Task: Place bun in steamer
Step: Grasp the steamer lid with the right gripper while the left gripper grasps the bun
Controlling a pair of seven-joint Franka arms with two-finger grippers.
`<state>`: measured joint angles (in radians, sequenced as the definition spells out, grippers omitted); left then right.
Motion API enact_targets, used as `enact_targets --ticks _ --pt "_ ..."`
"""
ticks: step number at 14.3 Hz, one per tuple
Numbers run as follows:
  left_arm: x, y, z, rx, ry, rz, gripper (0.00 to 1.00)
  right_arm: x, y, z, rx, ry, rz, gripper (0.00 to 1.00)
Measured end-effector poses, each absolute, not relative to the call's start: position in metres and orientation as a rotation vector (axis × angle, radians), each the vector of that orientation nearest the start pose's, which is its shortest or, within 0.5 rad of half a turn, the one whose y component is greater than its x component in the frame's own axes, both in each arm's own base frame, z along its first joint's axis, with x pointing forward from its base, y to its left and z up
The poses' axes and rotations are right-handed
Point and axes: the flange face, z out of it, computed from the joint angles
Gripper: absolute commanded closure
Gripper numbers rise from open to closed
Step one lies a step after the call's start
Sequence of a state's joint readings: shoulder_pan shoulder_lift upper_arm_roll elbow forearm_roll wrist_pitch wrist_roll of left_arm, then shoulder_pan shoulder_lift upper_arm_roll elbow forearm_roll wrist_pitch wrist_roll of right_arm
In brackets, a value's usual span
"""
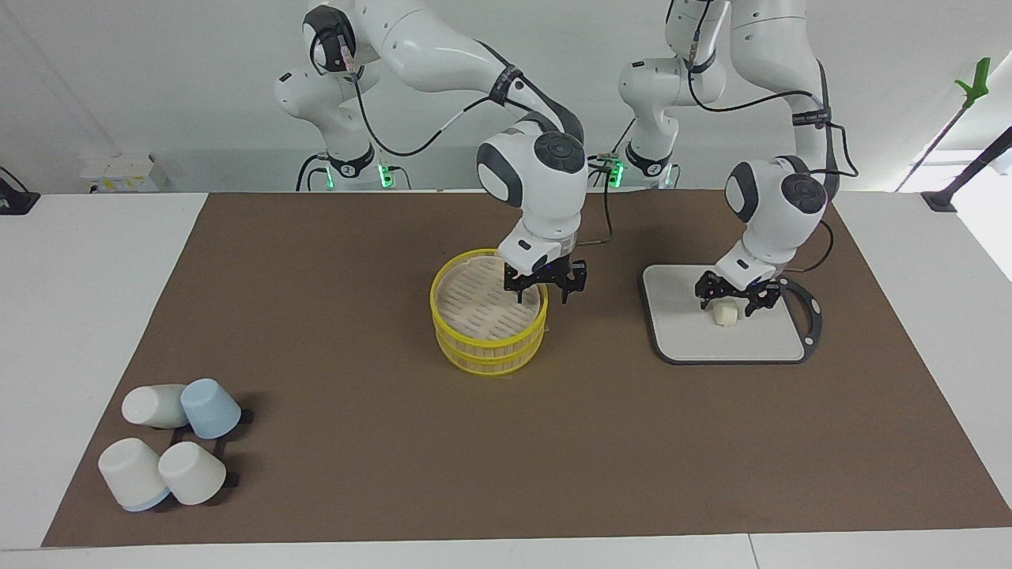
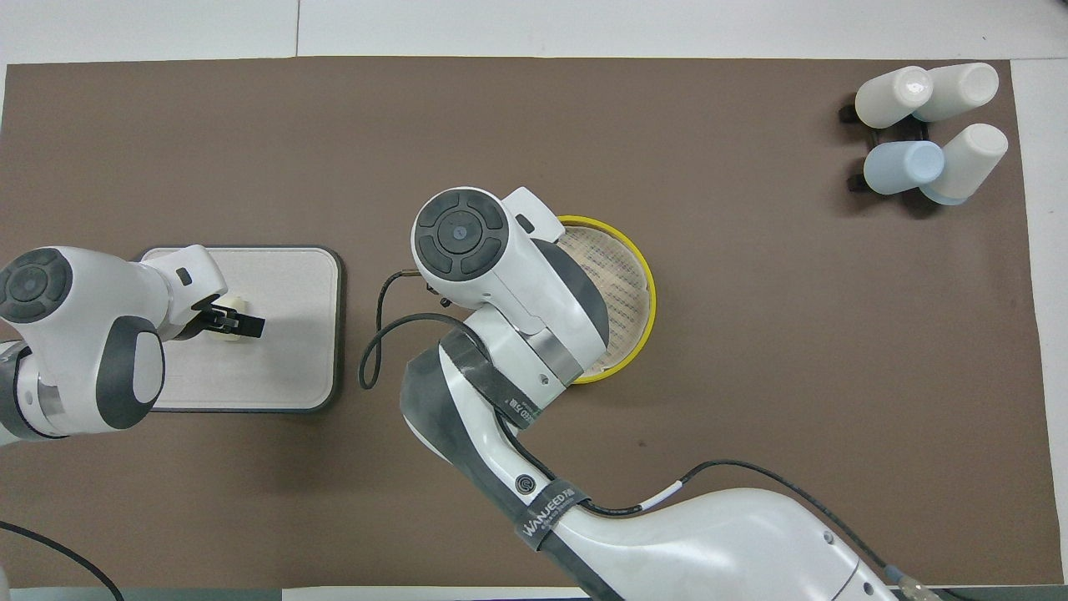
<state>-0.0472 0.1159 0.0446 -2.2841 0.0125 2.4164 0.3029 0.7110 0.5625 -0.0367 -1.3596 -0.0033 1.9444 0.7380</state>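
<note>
Left end effector [image 1: 734, 299]: fingers spread, straddling bun [image 1: 725, 314] on grey board [image 1: 688, 332].
Right end effector [image 1: 545, 285]: spread, over steamer [image 1: 488, 312] rim, 3 o'clock edge in the facing view.
</note>
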Motion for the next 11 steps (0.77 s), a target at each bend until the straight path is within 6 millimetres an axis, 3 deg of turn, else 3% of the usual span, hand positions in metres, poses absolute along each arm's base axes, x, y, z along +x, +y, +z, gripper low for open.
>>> enact_targets --ticks 2,3,5,6,9,11 --pt "0.5285 -0.0014 0.3015 -3.087 0.491 -0.016 0.15 0.5565 0.4511 0.393 -3.147 0.089 -0.041 0.34" --pt "0.5285 -0.0014 0.3016 -3.087 0.491 -0.017 0.2 0.5564 0.451 0.3922 -3.148 0.089 -0.041 0.43" --pt "0.5286 -0.0014 0.3017 -3.087 0.491 -0.017 0.29 0.5564 0.451 0.3916 -3.147 0.089 -0.043 0.86" --pt "0.5286 -0.0014 0.3017 -3.087 0.491 -0.017 0.35 0.5564 0.451 0.3914 -3.147 0.089 -0.043 1.0" --pt "0.529 -0.0022 0.3031 -3.087 0.492 -0.02 0.55 0.5554 0.4544 0.3923 -3.134 0.084 -0.053 1.0" --pt "0.5291 -0.0023 0.3047 -3.087 0.493 -0.023 0.62 0.5539 0.4575 0.393 -3.127 0.083 -0.06 1.0"
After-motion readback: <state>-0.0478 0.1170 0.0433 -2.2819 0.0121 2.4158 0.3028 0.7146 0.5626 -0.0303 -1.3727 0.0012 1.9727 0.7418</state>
